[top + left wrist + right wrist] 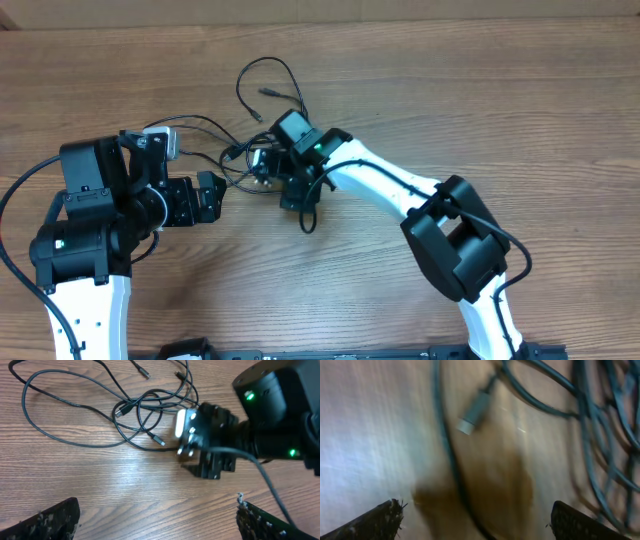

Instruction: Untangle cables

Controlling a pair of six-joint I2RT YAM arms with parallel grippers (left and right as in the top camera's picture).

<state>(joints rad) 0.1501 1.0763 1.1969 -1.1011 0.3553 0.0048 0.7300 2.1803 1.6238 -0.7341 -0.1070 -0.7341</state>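
Note:
The cables lie in a loose black tangle at the table's middle, one loop reaching toward the far edge. My right gripper hangs low over the tangle, open. In the right wrist view one cord runs between the wide-apart fingers of the right gripper, with a silver-tipped plug just ahead. My left gripper is open just left of the tangle. The left wrist view shows the left gripper over bare wood, the cables ahead of it and the right gripper beside them.
A wooden table carries everything. The right arm stretches in from the near right; the left arm's base sits at the near left. Thicker arm wires cross the left wrist view.

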